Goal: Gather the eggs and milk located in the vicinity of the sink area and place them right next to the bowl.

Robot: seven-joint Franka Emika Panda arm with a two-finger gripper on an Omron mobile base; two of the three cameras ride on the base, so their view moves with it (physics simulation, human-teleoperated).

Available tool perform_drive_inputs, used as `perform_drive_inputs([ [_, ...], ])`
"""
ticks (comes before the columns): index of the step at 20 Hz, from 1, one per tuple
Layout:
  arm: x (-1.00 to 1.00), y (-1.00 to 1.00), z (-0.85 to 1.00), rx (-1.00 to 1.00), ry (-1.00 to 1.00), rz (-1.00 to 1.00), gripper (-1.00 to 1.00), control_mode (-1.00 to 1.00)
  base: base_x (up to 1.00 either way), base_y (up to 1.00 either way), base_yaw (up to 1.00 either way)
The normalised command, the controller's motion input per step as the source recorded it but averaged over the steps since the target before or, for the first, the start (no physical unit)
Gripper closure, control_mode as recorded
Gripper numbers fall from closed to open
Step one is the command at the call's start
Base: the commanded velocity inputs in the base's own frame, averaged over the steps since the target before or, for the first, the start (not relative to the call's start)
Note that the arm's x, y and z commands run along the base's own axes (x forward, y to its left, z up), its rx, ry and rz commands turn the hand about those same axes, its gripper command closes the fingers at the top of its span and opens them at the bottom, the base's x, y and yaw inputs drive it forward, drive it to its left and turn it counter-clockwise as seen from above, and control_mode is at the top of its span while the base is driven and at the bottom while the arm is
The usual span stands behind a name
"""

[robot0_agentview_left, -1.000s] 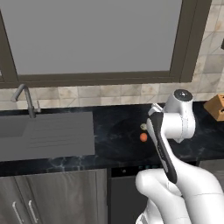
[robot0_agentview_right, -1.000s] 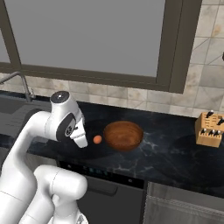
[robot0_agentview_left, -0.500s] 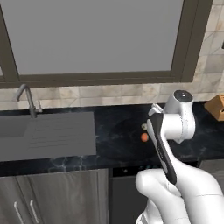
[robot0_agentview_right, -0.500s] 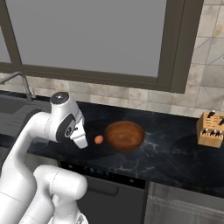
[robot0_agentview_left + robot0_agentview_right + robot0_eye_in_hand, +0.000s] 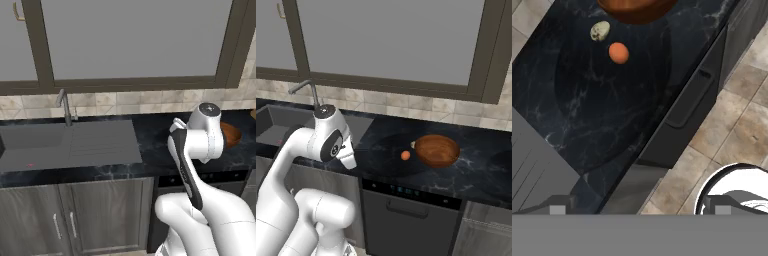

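An orange-brown egg (image 5: 405,155) (image 5: 618,52) lies on the black counter just left of the reddish wooden bowl (image 5: 437,150) (image 5: 637,7). A pale speckled egg (image 5: 600,31) rests near the bowl's rim. The arm partly hides the bowl (image 5: 232,134) in the left base view. The grey sink (image 5: 35,145) (image 5: 276,125) with its ribbed drainboard and curved faucet (image 5: 64,105) sits at the left. My gripper (image 5: 640,210) is open and holds nothing; it hangs above the counter's front edge, between sink and eggs, well short of both. The milk is out of view.
Below the counter edge is a dark appliance front with a handle (image 5: 684,107) and a control strip (image 5: 406,191). Grey cabinet doors (image 5: 75,220) stand under the sink. Tiled floor (image 5: 737,130) lies beneath my hand. A window spans the back wall.
The whole picture has shifted: the base has driven left, so the sink sits nearer the middle and the bowl farther right. The arm's pose and the open gripper are unchanged.
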Motion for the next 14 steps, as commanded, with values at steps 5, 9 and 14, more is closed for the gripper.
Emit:
perform_drive_inputs([
  [5,0.0,0.0,0.0,0.0,0.0,0.0,-1.0,1.0,-0.36,0.69,0.0],
  [9,0.0,0.0,0.0,0.0,0.0,0.0,-1.0,1.0,-0.06,0.81,-0.04],
  [14,0.0,0.0,0.0,0.0,0.0,0.0,-1.0,1.0,-0.01,0.87,-0.05],
])
